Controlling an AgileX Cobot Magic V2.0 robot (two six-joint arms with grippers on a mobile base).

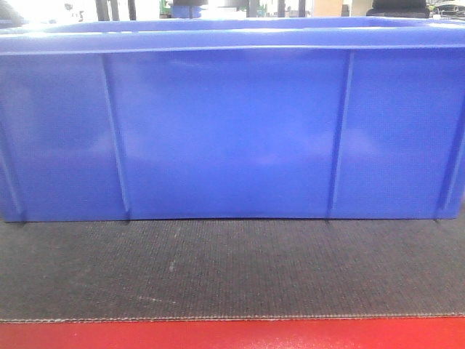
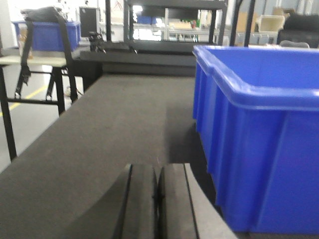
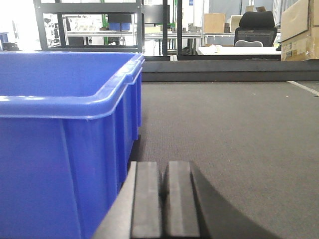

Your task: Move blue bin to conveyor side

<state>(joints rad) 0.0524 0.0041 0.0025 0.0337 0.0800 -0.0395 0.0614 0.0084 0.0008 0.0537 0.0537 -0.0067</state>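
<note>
On the dark belt [image 1: 218, 269], just behind its red front edge [image 1: 232, 334], the blue bin [image 1: 232, 131] is sitting upright while the left gripper [image 2: 158, 199] and right gripper [image 3: 163, 199], both closed and empty, are flanking its end walls, probably for a two-sided push.

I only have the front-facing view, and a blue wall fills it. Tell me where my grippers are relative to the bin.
Observer: The left gripper sits on the bin's left, low over the belt, apart from the blue bin.
Operator: Give me the right one.
Observer: The right gripper mirrors it on the other side, close beside that wall of the bin.
Operator: Report the fingers.
Observer: Both pairs are pressed together, holding nothing.
Operator: Check inside the bin.
Observer: Only the upper inner walls show; the floor is hidden.
</note>
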